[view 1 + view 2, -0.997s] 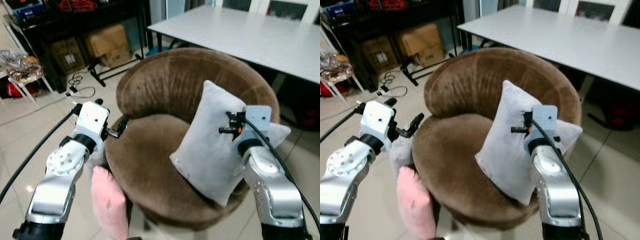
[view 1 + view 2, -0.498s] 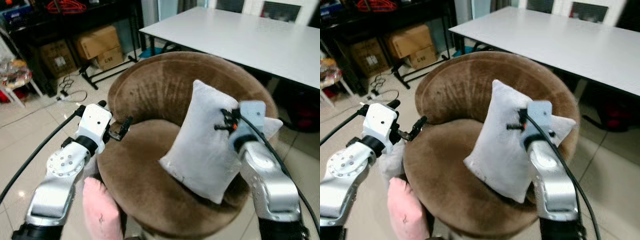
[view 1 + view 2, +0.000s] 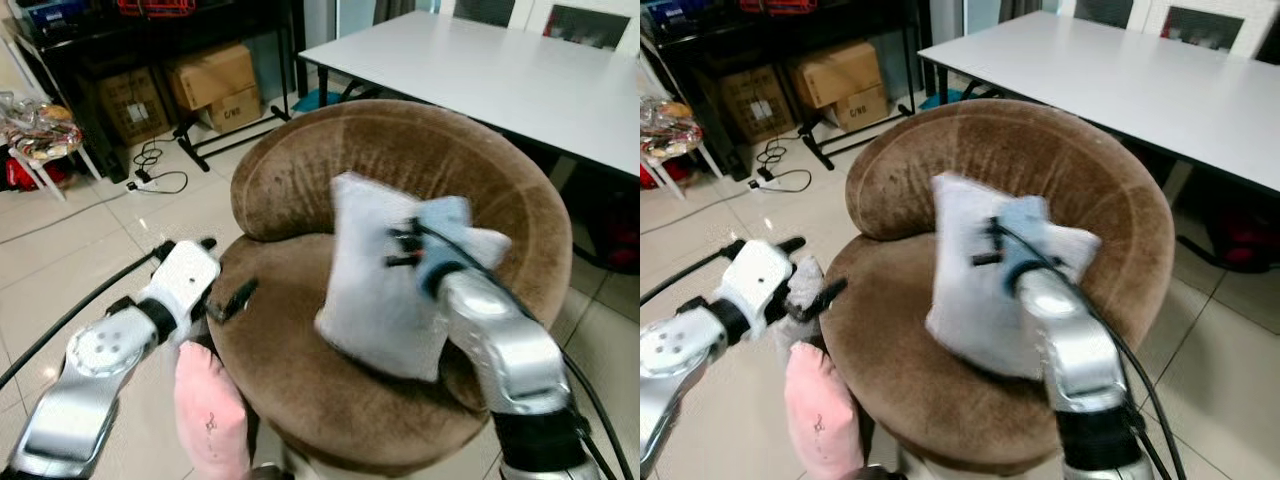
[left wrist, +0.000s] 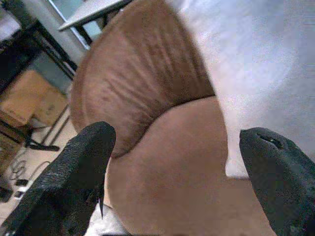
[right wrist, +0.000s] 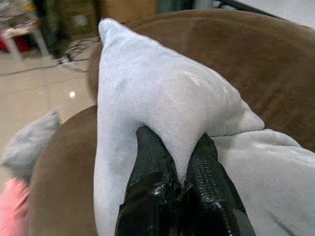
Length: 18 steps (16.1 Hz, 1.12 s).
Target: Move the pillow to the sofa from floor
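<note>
Left gripper (image 3: 226, 300) hangs w/ fingers spread, nothing in them, just off the sofa's (image 3: 300, 180) left rim, above a pink cushion (image 3: 212, 410) on the floor. Grey pillow (image 3: 370, 290) stands tilted on the seat, long axis roughly upright, leaning toward the backrest. Right gripper (image 5: 172, 172) is pinched on a fold of the pillow's right side, so the right arm is the nearer one; release prob. next.

White table (image 3: 520, 80), cardboard boxes (image 3: 215, 85) (under shelf), cables (image 3: 160, 180)
</note>
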Motion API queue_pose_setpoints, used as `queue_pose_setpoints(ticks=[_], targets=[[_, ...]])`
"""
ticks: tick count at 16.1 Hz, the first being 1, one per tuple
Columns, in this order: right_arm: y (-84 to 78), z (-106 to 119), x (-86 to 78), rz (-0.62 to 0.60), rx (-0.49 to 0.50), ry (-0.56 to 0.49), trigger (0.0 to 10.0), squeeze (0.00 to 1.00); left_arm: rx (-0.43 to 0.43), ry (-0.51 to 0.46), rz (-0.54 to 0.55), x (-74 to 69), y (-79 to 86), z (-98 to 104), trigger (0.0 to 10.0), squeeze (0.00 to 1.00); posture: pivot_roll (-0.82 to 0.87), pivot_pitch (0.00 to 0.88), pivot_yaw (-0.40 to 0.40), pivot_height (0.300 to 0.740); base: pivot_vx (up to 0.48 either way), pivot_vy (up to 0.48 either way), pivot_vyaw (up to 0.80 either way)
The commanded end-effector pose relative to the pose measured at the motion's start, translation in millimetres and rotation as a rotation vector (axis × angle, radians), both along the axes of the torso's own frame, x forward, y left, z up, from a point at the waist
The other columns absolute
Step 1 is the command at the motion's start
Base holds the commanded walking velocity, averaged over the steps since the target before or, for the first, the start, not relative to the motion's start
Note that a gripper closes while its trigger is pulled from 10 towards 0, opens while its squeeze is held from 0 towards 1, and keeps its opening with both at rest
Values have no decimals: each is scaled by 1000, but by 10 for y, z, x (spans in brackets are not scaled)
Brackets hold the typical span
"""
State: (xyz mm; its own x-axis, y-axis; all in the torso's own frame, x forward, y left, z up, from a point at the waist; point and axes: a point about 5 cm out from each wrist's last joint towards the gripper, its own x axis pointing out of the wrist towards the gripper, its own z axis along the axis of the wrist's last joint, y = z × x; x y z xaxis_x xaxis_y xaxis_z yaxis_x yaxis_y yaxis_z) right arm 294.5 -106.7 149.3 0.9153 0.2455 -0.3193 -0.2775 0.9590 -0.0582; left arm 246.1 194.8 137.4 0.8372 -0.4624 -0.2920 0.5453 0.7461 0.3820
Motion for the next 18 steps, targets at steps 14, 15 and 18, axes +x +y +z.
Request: queue_pose_setpoints(ticks=[14, 15, 18], targets=[[-278, -102, 732, -695, 314, 188, 10000, 0, 27, 24, -64, -40, 11, 32, 10000, 0, -19, 0, 37, 740, 0, 0, 0], [-412, -120, 761, -777, 340, 183, 10000, 0, 20, 29, -77, -53, -5, 36, 10000, 0, -13, 0, 36, 740, 0, 0, 0], [-520, -124, 838, -836, 479, 177, 10000, 0, 14, 39, -96, -73, -9, 42, 10000, 0, -8, 0, 39, 740, 0, 0, 0]])
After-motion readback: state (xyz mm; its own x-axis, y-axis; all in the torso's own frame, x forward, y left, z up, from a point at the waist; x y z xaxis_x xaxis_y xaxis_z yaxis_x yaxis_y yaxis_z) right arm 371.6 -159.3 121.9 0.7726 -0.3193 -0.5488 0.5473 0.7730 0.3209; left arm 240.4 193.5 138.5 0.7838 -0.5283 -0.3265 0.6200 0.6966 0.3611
